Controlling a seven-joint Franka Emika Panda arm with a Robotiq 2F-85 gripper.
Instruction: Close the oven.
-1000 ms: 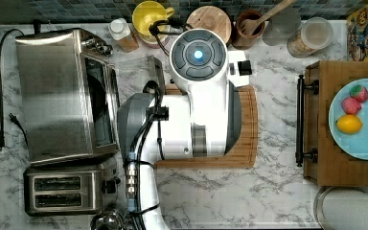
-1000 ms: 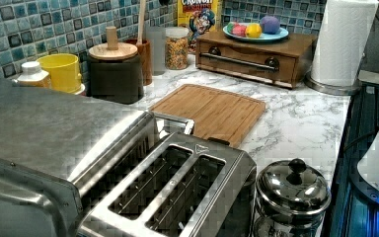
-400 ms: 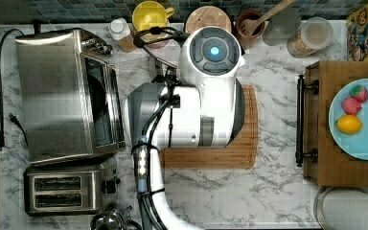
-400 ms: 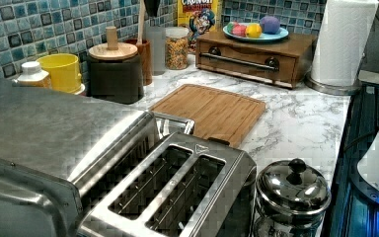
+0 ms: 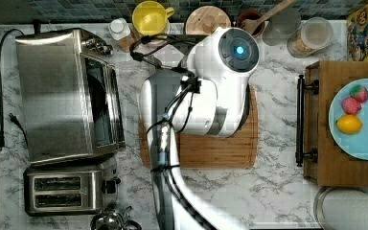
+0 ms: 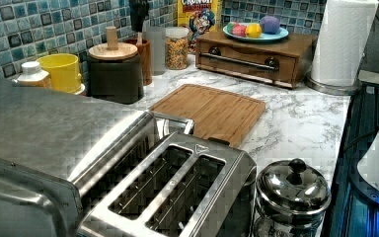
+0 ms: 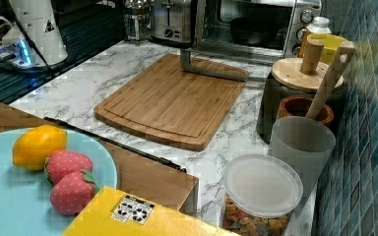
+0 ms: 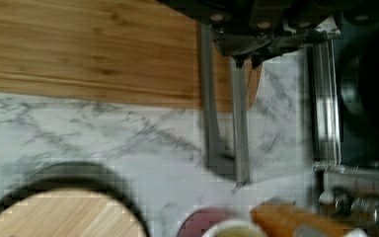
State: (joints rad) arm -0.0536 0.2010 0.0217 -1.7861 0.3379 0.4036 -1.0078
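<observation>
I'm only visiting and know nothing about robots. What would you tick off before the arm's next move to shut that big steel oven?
1. Boxy stainless-steel toaster oven door needs closing: ok, it is folded down.
2. Metal bar handle free: ok, it lies over the bare bamboo cutting board.
3. Gripper near the handle: not yet, still high above it.
4. Grip on the handle: not yet.
5. Dark pan inside the oven: ok, it appears clear of the door.
</observation>
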